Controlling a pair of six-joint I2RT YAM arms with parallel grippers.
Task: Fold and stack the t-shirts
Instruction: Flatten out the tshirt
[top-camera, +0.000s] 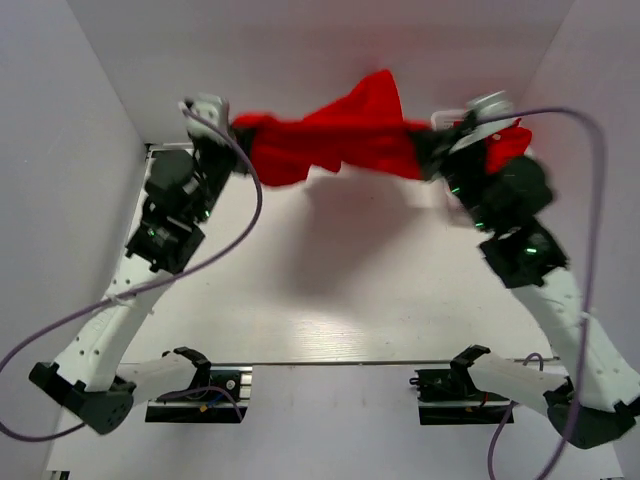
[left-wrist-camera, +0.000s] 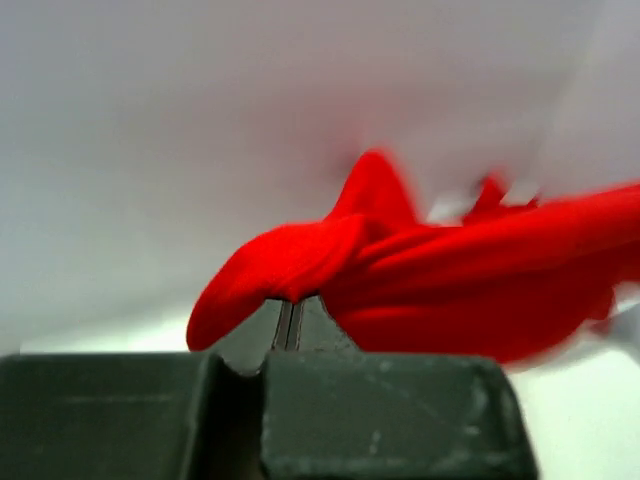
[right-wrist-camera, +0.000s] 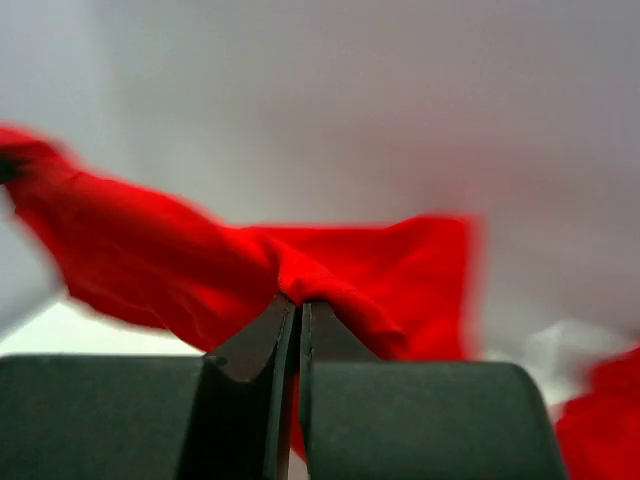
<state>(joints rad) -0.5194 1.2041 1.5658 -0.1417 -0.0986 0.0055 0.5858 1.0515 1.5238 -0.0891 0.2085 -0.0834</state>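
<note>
A bright red cloth (top-camera: 335, 140) hangs stretched in the air between my two grippers, bunched and sagging above the white table (top-camera: 330, 310). My left gripper (top-camera: 232, 135) is shut on its left end; in the left wrist view the gripper (left-wrist-camera: 288, 305) pinches a fold of the cloth (left-wrist-camera: 450, 275). My right gripper (top-camera: 432, 150) is shut on its right end; in the right wrist view the gripper (right-wrist-camera: 298, 305) pinches the cloth (right-wrist-camera: 170, 270). More red cloth (top-camera: 508, 145) shows behind the right arm, also in the right wrist view (right-wrist-camera: 600, 420).
White walls (top-camera: 90, 140) enclose the table on the left, back and right. Purple cables (top-camera: 240, 225) loop from both arms. The cloth casts a shadow on the table (top-camera: 350, 220) below it. The two arm bases (top-camera: 195, 395) sit at the near edge.
</note>
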